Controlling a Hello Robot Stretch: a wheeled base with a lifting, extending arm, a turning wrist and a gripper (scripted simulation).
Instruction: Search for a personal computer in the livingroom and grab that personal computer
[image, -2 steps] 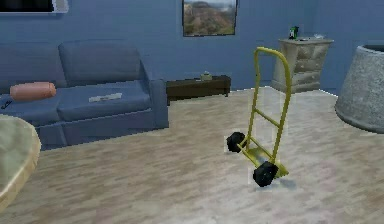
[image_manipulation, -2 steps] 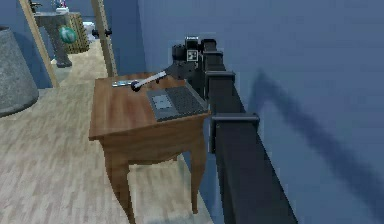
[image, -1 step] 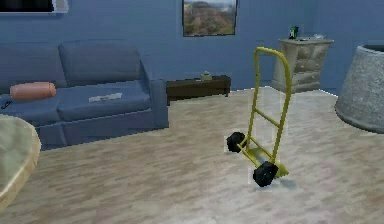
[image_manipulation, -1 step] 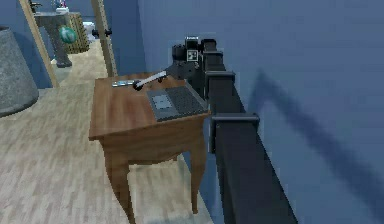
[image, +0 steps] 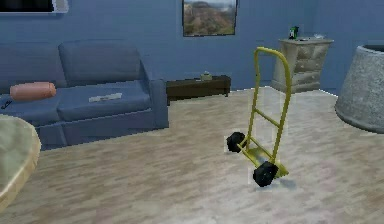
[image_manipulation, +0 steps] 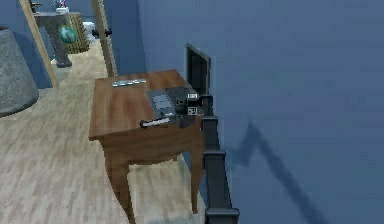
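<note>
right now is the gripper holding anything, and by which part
It cannot be told: the gripper shows against the wooden table, where a flat grey device lies on the top at or behind its far end.

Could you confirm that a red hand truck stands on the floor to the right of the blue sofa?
Not quite: the forward view shows the hand truck is yellow, not red. It does stand on the floor right of the blue sofa.

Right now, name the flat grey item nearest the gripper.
The squarish slab, just left of the gripper; the narrow strip lies at the table's far corner.
</note>
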